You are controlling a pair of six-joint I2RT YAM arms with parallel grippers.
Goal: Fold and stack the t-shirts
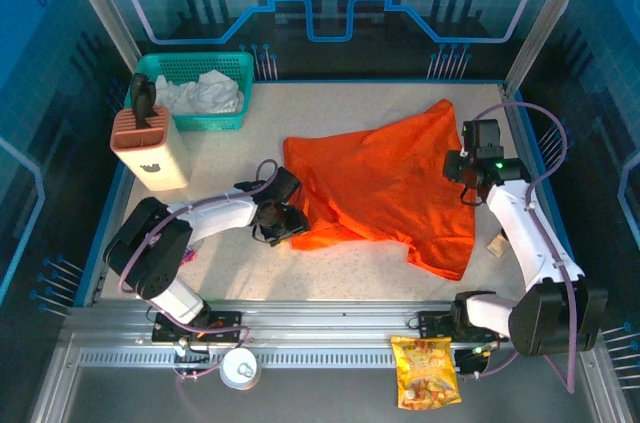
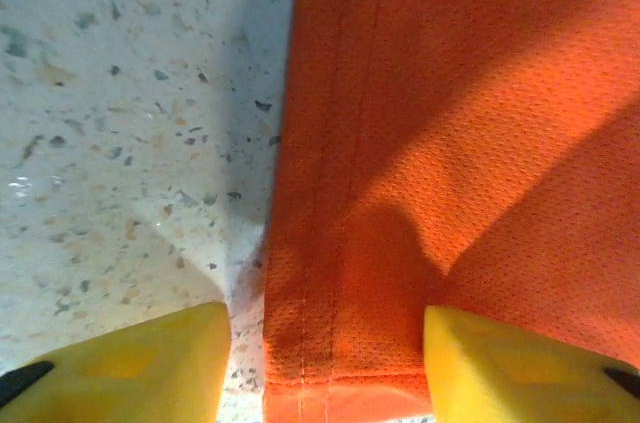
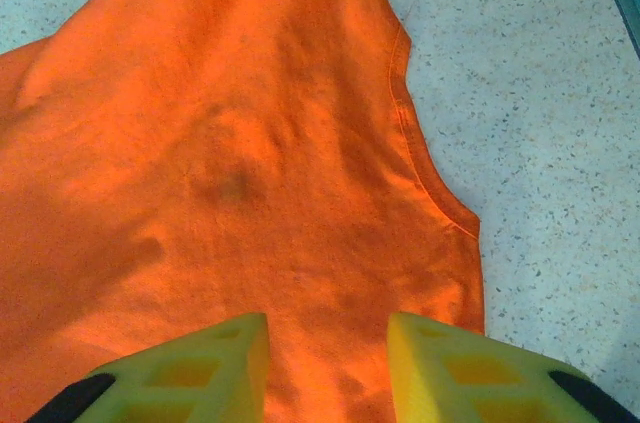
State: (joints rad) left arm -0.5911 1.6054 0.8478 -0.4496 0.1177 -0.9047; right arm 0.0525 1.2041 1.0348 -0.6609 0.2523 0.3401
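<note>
Plainly, the orange t-shirt (image 1: 385, 188) is spread flat right of the counter's (image 1: 230, 273) middle, and its breadth is stretched left to right between the two arms. Its stitched left hem is straddled by the left end effector (image 2: 325, 328), and the right end effector (image 3: 328, 328) hovers high above its right part. Both are parted, with nothing pinched yet. Each side is best taken by its nearer arm.

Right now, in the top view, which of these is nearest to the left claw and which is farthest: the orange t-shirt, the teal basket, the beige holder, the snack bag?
1. orange t-shirt: its left edge lies right at the left claw.
2. teal basket and beige holder: both to the back left, too close to call.
3. snack bag: front right, on the near rail.
</note>
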